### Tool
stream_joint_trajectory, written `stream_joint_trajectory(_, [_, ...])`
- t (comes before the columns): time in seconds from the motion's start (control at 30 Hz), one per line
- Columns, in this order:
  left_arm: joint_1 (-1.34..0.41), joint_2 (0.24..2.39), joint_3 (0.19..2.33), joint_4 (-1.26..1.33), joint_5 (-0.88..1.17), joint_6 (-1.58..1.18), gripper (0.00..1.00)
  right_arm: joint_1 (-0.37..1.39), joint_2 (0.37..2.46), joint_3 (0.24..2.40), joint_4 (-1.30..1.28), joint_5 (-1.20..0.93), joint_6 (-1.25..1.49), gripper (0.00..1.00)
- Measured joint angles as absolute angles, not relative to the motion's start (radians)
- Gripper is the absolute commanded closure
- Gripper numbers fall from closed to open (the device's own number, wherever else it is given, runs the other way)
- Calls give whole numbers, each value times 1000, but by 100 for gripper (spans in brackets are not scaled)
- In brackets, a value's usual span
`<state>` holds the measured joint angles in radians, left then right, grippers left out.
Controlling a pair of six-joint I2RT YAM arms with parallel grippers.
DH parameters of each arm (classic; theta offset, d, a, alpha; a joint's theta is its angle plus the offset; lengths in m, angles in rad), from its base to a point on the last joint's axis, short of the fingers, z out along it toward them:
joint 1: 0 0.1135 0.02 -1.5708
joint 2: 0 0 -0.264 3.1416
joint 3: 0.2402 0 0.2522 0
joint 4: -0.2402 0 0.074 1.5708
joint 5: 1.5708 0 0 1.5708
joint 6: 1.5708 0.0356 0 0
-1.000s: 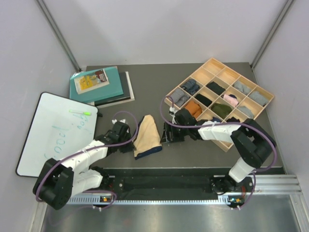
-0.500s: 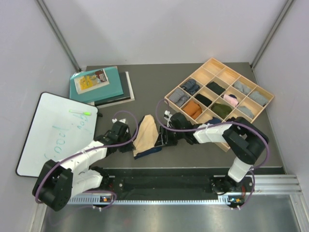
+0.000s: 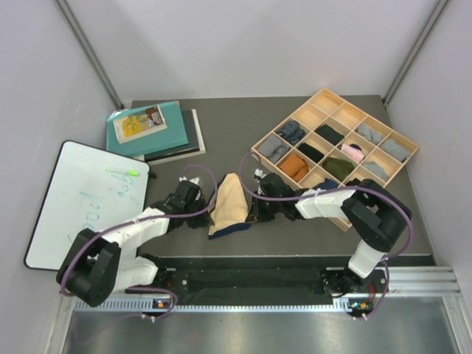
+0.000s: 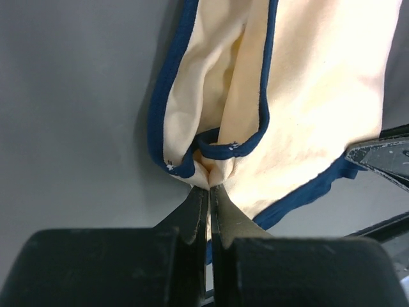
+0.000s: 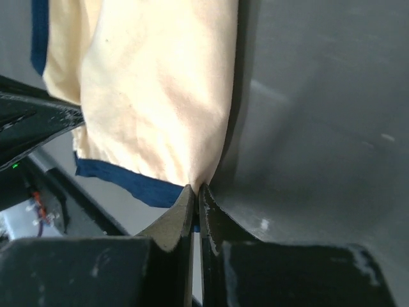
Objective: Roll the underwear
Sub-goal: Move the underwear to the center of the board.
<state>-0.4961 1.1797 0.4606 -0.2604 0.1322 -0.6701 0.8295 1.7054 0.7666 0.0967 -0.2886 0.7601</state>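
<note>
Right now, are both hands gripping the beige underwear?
Yes, the left hand and the right hand each pinch an edge of the underwear.

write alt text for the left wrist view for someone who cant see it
The left gripper, seen from just behind with its black jaws shut, pinches a bunched edge of the beige underwear with navy trim. The cloth spreads away from the camera over a dark grey table.

The beige briefs (image 4: 319,96) are running off the top edge in both wrist views. From above, the right arm (image 3: 328,199) is covering the near compartments of the wooden tray (image 3: 322,93), and the whiteboard (image 3: 74,214) scrawl is showing too faint to read.
</note>
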Motion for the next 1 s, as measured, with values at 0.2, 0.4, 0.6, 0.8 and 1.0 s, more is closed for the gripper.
stream_joint_trajectory(0.2, [-579, 1319, 549, -174, 165, -688, 100, 829, 1573, 737, -84, -112, 730, 100])
stream_joint_trajectory(0.4, [-624, 1391, 598, -83, 186, -725, 100, 828, 1444, 691, -256, 53, 722, 83])
stream_joint_trajectory(0.6, [-624, 1398, 588, -65, 178, -743, 100, 828, 1371, 686, -375, 138, 697, 54])
stream_joint_trajectory(0.8, [-624, 1390, 571, -71, 170, -747, 81, 834, 1299, 700, -419, 151, 672, 42])
stream_joint_trajectory(1.0, [-624, 1344, 571, -92, 141, -753, 64, 869, 1291, 740, -408, 136, 662, 40])
